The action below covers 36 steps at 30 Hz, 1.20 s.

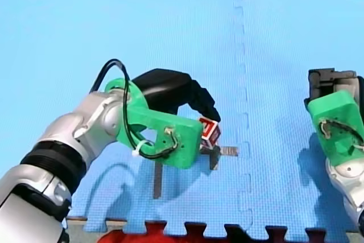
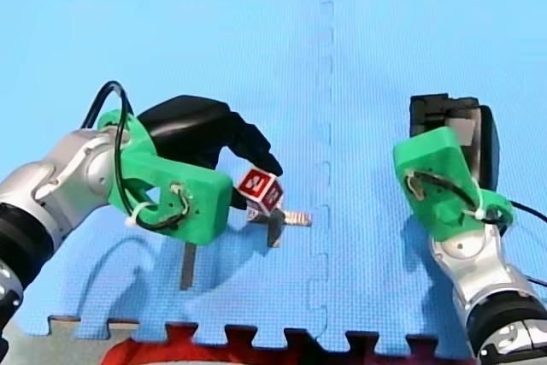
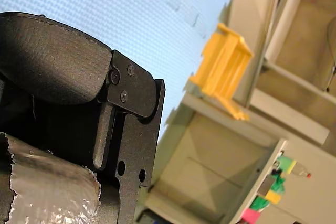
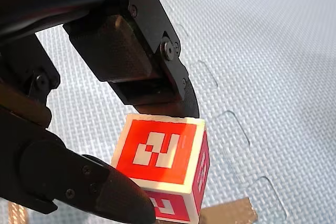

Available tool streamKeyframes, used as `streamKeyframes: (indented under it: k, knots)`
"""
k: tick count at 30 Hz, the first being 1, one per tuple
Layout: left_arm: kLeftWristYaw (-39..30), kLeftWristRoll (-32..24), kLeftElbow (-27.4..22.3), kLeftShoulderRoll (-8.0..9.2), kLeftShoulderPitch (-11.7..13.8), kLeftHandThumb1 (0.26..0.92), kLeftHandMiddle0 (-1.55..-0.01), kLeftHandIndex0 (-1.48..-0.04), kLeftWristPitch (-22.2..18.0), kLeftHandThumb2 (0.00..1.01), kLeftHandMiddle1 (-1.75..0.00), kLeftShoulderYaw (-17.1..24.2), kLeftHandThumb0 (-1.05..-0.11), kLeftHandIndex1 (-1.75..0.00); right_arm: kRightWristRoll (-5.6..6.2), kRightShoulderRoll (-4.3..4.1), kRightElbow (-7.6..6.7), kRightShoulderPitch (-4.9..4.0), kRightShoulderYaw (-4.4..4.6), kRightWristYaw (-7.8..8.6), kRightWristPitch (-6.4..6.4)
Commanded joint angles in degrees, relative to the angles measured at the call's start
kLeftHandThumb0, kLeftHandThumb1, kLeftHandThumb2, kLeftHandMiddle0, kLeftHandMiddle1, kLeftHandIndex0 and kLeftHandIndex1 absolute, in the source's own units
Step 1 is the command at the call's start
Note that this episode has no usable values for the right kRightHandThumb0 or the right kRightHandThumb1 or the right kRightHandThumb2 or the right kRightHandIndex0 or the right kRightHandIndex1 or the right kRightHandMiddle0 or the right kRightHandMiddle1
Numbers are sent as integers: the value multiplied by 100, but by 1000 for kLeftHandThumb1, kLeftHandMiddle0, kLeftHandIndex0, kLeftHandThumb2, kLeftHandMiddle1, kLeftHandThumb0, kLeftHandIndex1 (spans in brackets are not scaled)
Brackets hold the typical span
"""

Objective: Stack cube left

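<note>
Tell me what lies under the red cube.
Grey tape strips on the blue foam mat, partly covered by the arm, lie below the red patterned cube in the left hand. Right hand: far right.

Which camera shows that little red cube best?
The second wrist view: the red cube sits close up between fingers of the left robot hand, its white pattern clear. Both head views show it small at those fingertips, above the tape cross. The right robot hand is off to the right.

Blue interlocking foam mat [image 1: 170, 27] bears grey tape strips [image 2: 189, 267] near its front edge; a yellow frame [image 3: 223, 69] stands beyond.
</note>
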Motion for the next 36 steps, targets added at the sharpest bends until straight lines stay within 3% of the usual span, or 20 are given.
streamKeyframes:
  k: [1, 16, 26, 36]
  knots:
    - [64, 28, 62, -17, -15, 795, -965, -1270, 8, 1, -1539, -27, -476, 0, 8, -8, -3, 8, -6, -24, -10]
    - [369, 13, 402, -126, -40, 803, -925, -1268, -144, 1, -1717, 2, -479, -1, -12, 20, -9, -6, 10, -86, 10]
    - [604, 36, 647, -172, -102, 804, -918, -1272, -265, 0, -1740, 7, -479, -2, -60, 57, -9, -28, 39, -174, 51]
    - [682, 59, 750, -190, -122, 804, -923, -1277, -301, 0, -1745, -5, -477, -2, -34, 122, -12, -51, 16, -200, 97]
